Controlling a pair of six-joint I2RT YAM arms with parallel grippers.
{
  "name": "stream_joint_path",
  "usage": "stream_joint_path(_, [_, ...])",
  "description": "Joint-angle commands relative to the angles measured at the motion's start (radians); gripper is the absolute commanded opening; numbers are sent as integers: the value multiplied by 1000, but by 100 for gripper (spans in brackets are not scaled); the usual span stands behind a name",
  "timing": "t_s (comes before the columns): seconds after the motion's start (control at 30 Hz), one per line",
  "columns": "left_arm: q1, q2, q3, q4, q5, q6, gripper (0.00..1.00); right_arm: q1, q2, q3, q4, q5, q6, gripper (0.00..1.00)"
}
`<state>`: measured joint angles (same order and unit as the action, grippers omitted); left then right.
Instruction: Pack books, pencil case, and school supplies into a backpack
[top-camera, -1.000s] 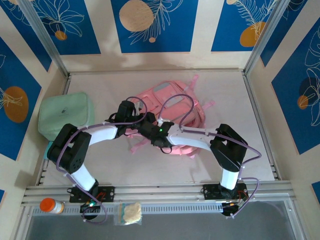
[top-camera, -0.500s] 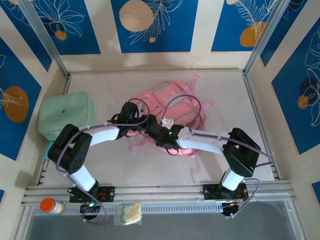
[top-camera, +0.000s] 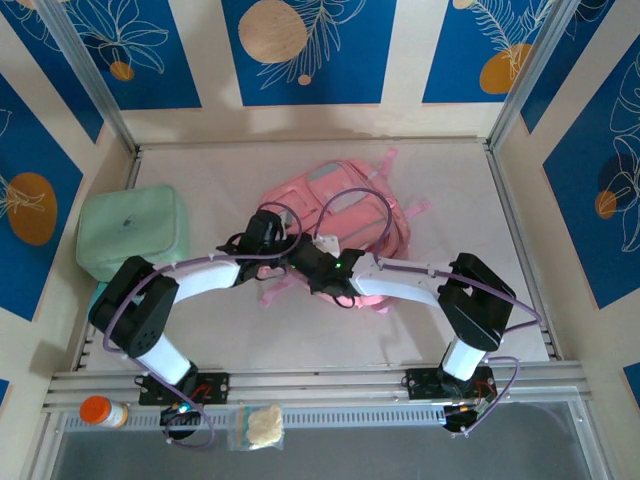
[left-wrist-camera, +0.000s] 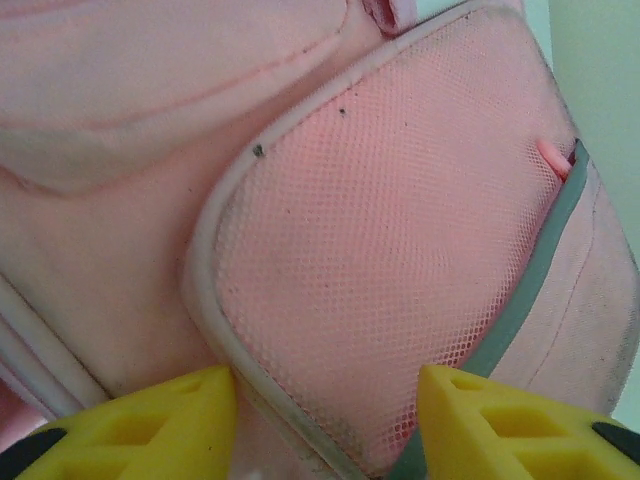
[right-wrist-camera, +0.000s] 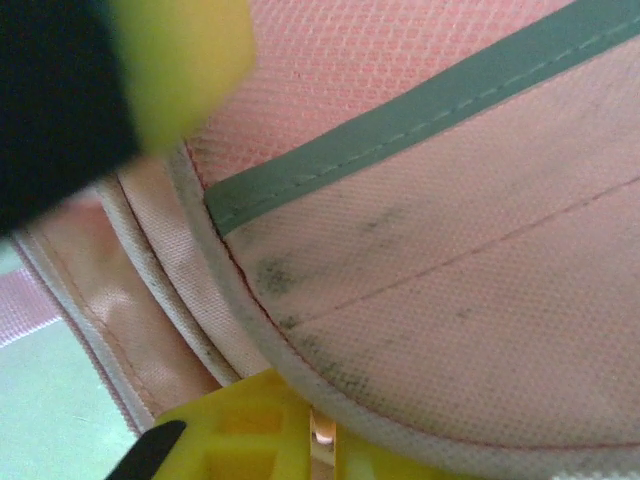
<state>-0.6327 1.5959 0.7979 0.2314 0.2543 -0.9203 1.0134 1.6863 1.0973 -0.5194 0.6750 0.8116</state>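
Observation:
The pink backpack (top-camera: 350, 205) lies flat mid-table. My left gripper (top-camera: 284, 250) is at its near-left side. In the left wrist view the yellow fingers (left-wrist-camera: 150, 430) stand apart, and the lower corner of the mesh pocket (left-wrist-camera: 380, 230) fills the gap between them (left-wrist-camera: 328, 400). My right gripper (top-camera: 306, 260) meets it from the right. In the right wrist view it (right-wrist-camera: 322, 440) is shut under the backpack's piped edge (right-wrist-camera: 300, 350), with a thin pinkish tab in the slit. A pale-teal corner (top-camera: 97, 296), seemingly the pencil case, shows at the far left. The books and school supplies are out of view.
A padded mint-green zip case (top-camera: 132, 232) sits at the left wall. On the front rail lie an orange-capped bottle (top-camera: 103, 411) and a small plastic bag (top-camera: 260, 425). Pink straps (top-camera: 280, 292) trail off the backpack's near side. Walls close three sides.
My right gripper has closed and stayed about where it was at the backpack's near edge. The left gripper has shifted slightly right towards it. The backpack has hardly moved.

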Motion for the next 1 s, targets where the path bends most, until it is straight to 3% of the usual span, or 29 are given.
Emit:
stream_joint_path(0.0, [-47,-26,-28,36,-100,-73,48,-5,-1,0,24,51,-36,5])
stream_joint_path(0.2, [-51,28,-22,38,-227,-115,41,4,-36,-21,-16,66,-34,0])
stream_joint_path(0.33, [-52,45,-23,32,-289,-115,30,7,-100,-60,-71,75,-17,0])
stream_joint_path(0.57, [-34,56,11,-68,-342,-28,25,-38,-267,-212,-54,8,-98,0])
stream_joint_path(0.7, [-27,58,52,-138,-326,48,25,-148,-375,-286,-35,-98,-171,0])
stream_joint_path(0.8, [-27,46,66,-137,-281,86,26,-165,-421,-326,10,-139,-238,0])
stream_joint_path(0.97, [-39,0,87,-163,-195,40,42,-201,-458,-358,66,-229,-238,0])
